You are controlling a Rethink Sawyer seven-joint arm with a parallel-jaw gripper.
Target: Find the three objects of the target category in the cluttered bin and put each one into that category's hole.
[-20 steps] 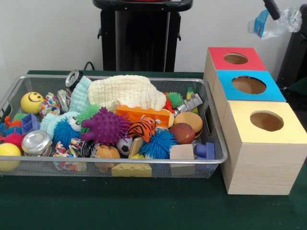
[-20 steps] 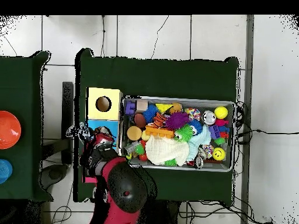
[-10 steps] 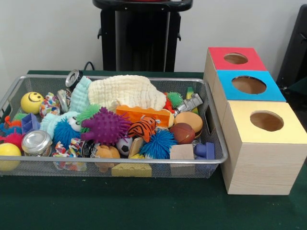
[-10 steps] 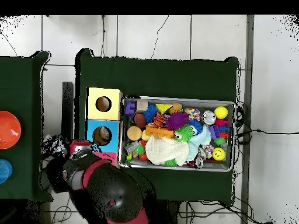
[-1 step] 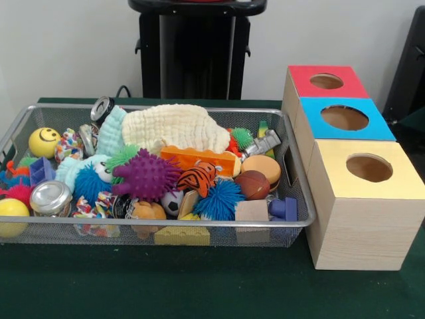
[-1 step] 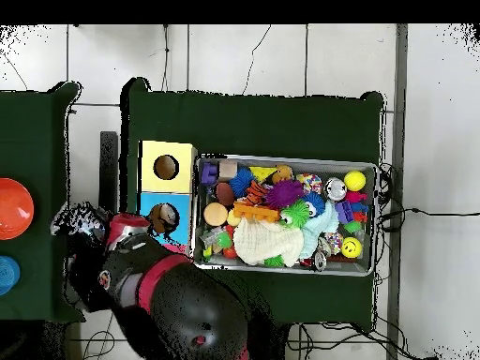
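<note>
The wire bin (image 5: 302,179) is packed with toys: a purple spiky ball (image 5: 147,175), a cream cloth (image 5: 176,126), a tiger toy (image 5: 197,178), a toy burger (image 5: 261,167). Beside it stand the red box (image 5: 312,72), blue box (image 5: 319,123) and yellow box (image 5: 339,179), each with a round hole. The front view shows no gripper. Overhead, the red and black arm (image 6: 178,309) lies past the boxes' end. My gripper (image 6: 86,225) is there, off the bin's table, shut on a crumpled clear plastic bottle (image 6: 75,219). The arm hides the red box overhead.
Overhead, a second green table (image 6: 37,141) at the left carries an orange disc (image 6: 13,208) and a blue one (image 6: 6,275). The bin (image 6: 281,159) fills the main table's middle. The yellow box (image 6: 150,155) and blue box (image 6: 148,202) stand left of it.
The arm rose, carrying the bottle. The bottle and gripper have left the front view. The bin's contents have not moved.
</note>
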